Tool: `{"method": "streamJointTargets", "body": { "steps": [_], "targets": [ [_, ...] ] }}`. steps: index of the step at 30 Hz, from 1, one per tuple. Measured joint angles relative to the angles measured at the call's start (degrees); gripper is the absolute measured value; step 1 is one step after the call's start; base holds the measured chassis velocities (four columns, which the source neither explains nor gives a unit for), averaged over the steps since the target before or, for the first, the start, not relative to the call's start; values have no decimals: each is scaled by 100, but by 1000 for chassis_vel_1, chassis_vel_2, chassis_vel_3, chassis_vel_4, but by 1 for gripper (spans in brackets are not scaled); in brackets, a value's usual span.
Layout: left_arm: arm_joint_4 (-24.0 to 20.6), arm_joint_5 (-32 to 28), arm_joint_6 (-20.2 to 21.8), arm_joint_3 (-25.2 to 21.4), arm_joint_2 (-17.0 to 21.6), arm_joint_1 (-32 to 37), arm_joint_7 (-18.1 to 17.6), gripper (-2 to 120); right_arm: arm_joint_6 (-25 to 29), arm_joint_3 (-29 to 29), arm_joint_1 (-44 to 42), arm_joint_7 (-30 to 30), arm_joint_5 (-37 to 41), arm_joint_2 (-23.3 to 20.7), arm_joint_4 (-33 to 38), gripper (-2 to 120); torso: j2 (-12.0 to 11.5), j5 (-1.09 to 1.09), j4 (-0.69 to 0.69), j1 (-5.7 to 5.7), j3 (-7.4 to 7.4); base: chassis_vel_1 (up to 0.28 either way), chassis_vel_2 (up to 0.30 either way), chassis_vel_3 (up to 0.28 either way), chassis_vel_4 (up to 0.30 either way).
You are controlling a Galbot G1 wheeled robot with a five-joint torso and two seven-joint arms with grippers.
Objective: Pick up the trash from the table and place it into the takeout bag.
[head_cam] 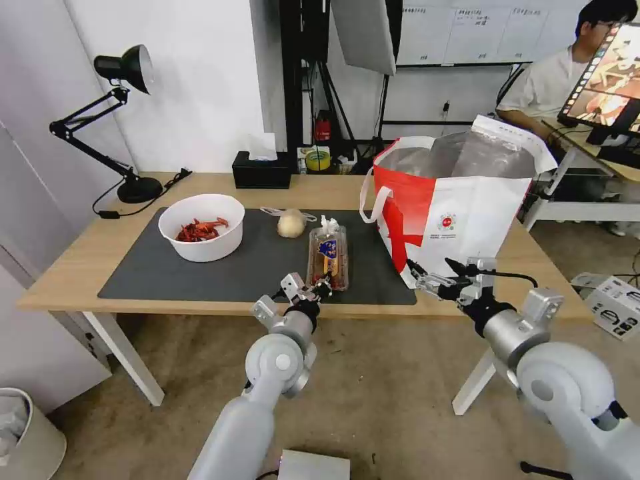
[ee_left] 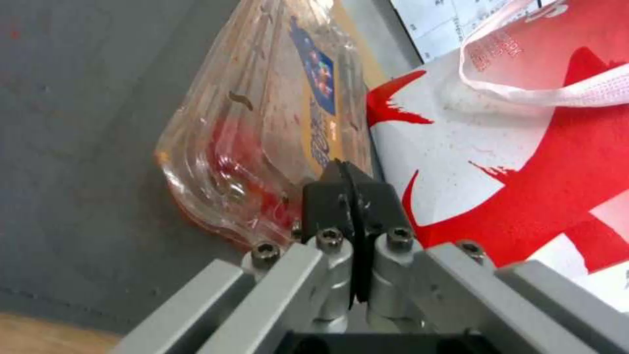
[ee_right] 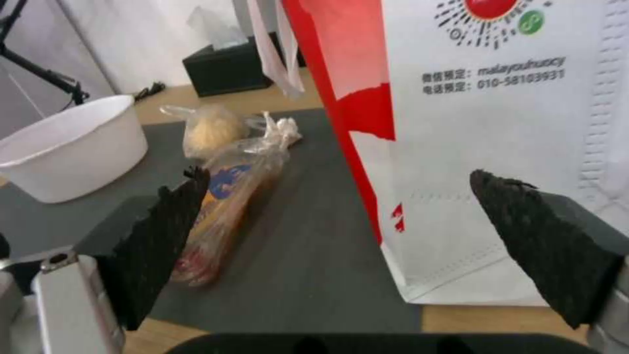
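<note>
From the head view, the left gripper (head_cam: 319, 288) sits at the near end of the clear tray (head_cam: 328, 257), which lies on the dark mat (head_cam: 167, 273) of the table (head_cam: 73, 267); beyond its fingers stand the wrapped lump (head_cam: 291, 223) and the white bowl (head_cam: 201, 227) of red shells, and off to their right the takeout bag (head_cam: 460, 207). The right gripper (head_cam: 437, 275) hovers at the bag's near lower corner. In the left wrist view, the left gripper's fingers (ee_left: 328, 206) are pressed together, and they seem to nip the tray's near rim (ee_left: 249, 231), though whether plastic is truly caught between them is hard to tell; the bag's red-and-white side (ee_left: 524, 162) rises just beside them. In the right wrist view, the right gripper's pads (ee_right: 167, 246) are spread wide with nothing between them, the bag's corner (ee_right: 459, 206) just ahead, the tray (ee_right: 229, 206) off to one side. The tray pickup looks underway; next the right gripper closes in toward the tray and the left one opens.
</note>
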Motion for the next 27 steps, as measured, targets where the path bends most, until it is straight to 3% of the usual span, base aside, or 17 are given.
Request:
{"method": "streamJointTargets", "body": {
  "steps": [12,27],
  "targets": [
    [-4,14,6,10,4,-17,-7,0,-263,-1092,1285,414,1136,-372,-634,100,0,0,1,0,0,0,0,0,0],
    [31,59,6,-9,-10,-6,-6,0,-390,-1864,2170,712,1809,162,-1372,100,0,-1,1,0,0,0,0,0,0]
  ]
}}
